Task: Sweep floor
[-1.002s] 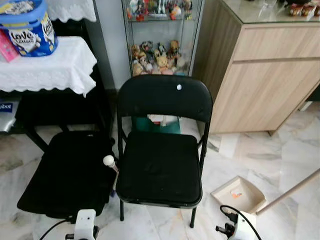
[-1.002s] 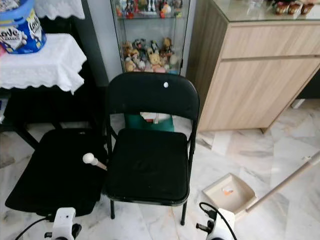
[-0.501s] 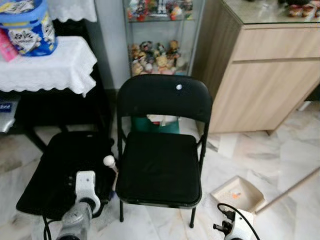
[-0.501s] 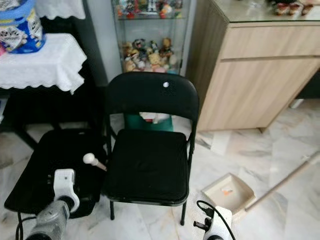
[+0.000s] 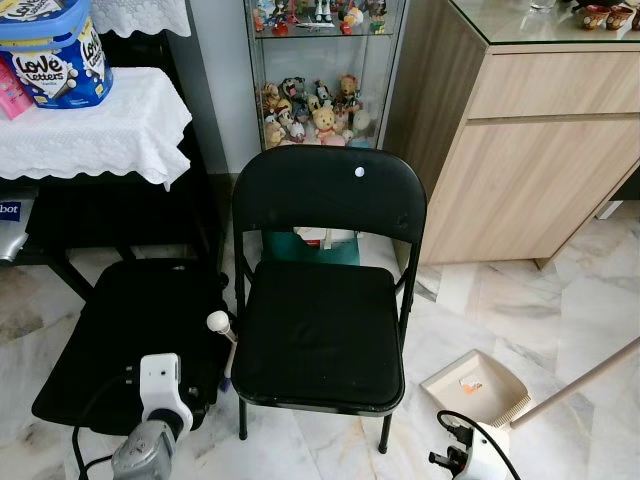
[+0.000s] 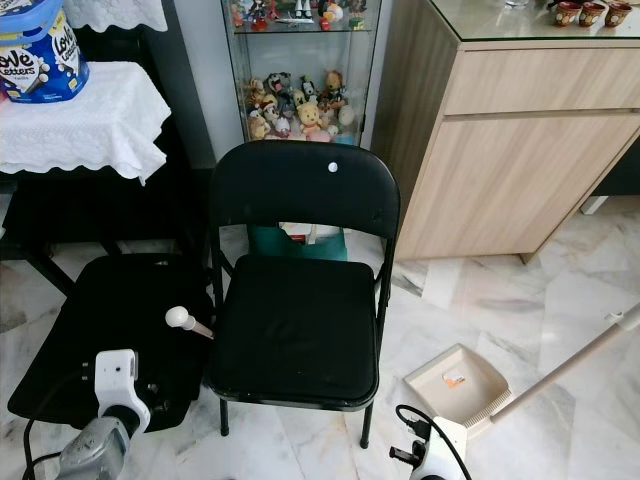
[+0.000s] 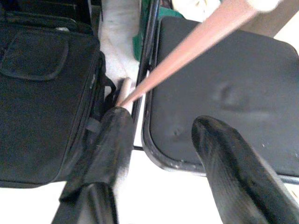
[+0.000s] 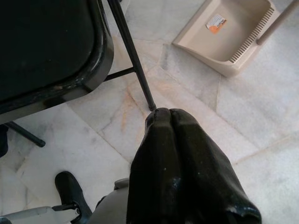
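While the sweeping itself had not yet been begun, the broom handle (image 5: 221, 328) was seen leaning against the left edge of the black folding chair (image 5: 322, 330), its white knob (image 5: 217, 321) just beside the seat and its pinkish shaft running down into the gap between the chair and the black bag (image 5: 130, 340) on the floor. In the left wrist view the shaft (image 7: 187, 49) was shown slanting across the seat, its long axis running up and away from the left hand (image 7: 161, 154), whose fingers (image 7: 229, 163) were spread wide, with nothing held between them. The handle was thus judged to lie just ahead of that hand and much nearer to it than to the other. The right hand (image 8: 180, 140) was kept low on the far side of the chair, near its front leg, its fingers pressed together on nothing. The dustpan (image 5: 478, 386) was lying on the marble floor (image 5: 560, 320) to the right of the chair, well apart from the broom, with a printed label inside it. A closing of the left fingers around the slanted shaft was judged the likely requirement.
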Tool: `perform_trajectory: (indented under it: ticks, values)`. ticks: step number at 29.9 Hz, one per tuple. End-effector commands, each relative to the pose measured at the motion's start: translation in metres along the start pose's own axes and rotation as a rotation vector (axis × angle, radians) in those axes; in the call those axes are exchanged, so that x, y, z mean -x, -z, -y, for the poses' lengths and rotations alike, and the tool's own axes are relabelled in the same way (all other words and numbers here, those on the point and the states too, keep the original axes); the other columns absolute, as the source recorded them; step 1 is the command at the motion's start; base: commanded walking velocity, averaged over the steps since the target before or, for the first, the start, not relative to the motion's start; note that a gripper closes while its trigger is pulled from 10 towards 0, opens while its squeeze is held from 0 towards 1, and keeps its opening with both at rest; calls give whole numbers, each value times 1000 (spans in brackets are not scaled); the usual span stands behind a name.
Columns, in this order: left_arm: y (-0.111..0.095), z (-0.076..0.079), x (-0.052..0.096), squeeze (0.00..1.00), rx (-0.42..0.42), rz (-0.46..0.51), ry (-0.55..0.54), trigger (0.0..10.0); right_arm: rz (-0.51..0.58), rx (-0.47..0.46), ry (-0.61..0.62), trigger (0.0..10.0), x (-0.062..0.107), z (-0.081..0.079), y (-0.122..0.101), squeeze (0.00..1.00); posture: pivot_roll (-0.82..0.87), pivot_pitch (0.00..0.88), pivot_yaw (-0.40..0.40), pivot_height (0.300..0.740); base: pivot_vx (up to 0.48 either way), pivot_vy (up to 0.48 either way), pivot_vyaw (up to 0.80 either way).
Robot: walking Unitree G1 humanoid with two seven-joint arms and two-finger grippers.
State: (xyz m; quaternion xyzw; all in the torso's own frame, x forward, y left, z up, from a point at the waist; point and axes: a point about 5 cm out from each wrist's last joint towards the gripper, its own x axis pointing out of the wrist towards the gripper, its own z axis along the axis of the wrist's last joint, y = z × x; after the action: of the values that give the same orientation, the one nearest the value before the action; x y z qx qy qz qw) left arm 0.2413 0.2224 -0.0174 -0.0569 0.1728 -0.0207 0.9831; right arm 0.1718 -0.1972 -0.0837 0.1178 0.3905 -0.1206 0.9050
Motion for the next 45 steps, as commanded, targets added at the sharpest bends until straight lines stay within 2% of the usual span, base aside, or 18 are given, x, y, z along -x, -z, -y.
perform_trajectory:
  ticks: [1, 8, 14, 28, 29, 45]
  values:
    - [-2, -3, 3, 1000, -29, 19, 17, 10000, -17, -5, 8, 10000, 1, 2, 5, 0, -11, 117, -23, 740, 0, 0, 0]
    - [-7, -4, 8, 1000, -25, 77, 47, 10000, -18, -1, 13, 10000, 2, 3, 5, 0, -11, 118, -24, 740, 0, 0, 0]
    - [-15, 4, 5, 1000, -39, 123, 95, 10000, -19, 1, 15, 10000, 2, 3, 5, 0, -11, 119, -25, 740, 0, 0, 0]
    - [-25, 8, 8, 1000, -51, 189, 110, 10000, -27, 1, 20, 10000, 2, 4, 7, 0, -11, 117, -23, 740, 0, 0, 0]
    - [-26, 8, 7, 0, -51, 191, 111, 10000, -27, 1, 20, 10000, 2, 4, 7, 0, -11, 117, -23, 740, 0, 0, 0]
    - [-43, 15, 0, 0, -29, 253, 102, 10000, -24, 6, 18, 10000, 2, 5, 6, 0, -11, 99, -25, 740, 0, 0, 0]
